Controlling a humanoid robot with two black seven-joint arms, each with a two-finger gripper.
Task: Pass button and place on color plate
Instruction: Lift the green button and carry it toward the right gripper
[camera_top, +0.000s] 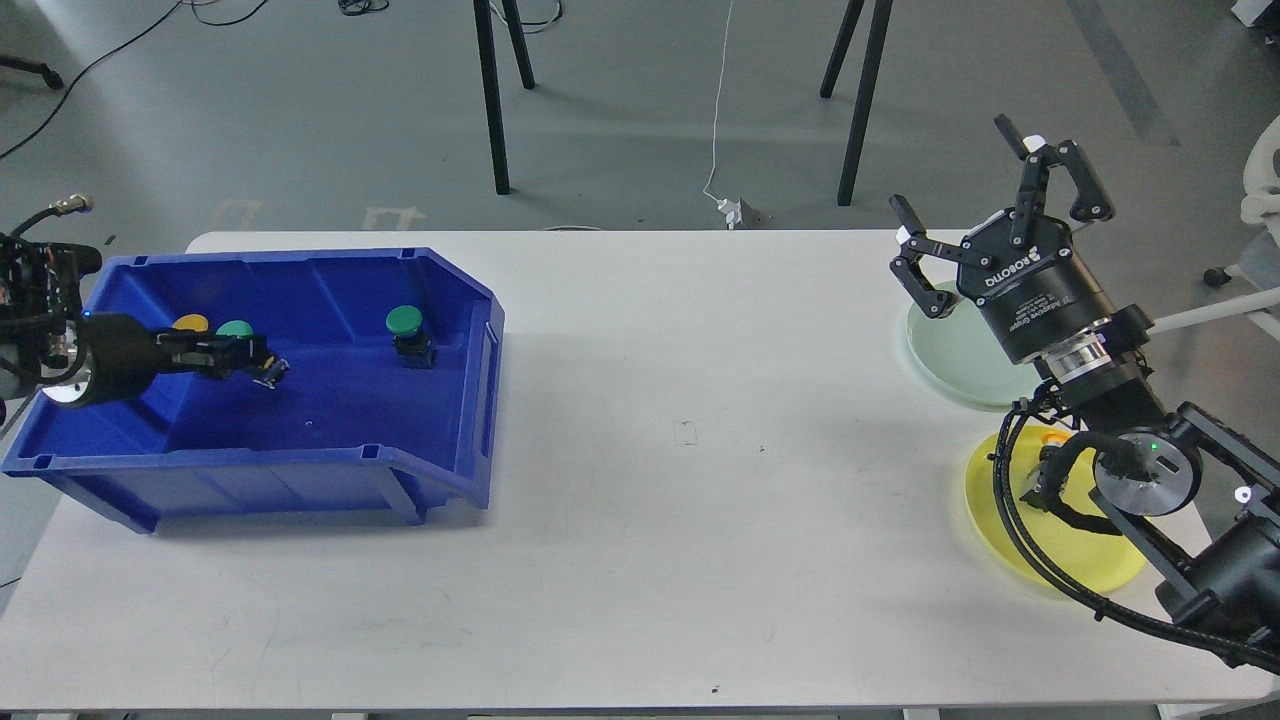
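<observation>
While the left gripper (262, 366) reaches inside the blue bin (440, 290) among its buttons (405, 322), its finger state impossible to tell, the right gripper (985, 185) waits wide open and empty above the green plate (950, 362), and at least one handover is apparently done.

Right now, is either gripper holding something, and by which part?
The right gripper is open and empty. The left gripper reaches into the blue bin near a green button; any hold cannot be told.
</observation>
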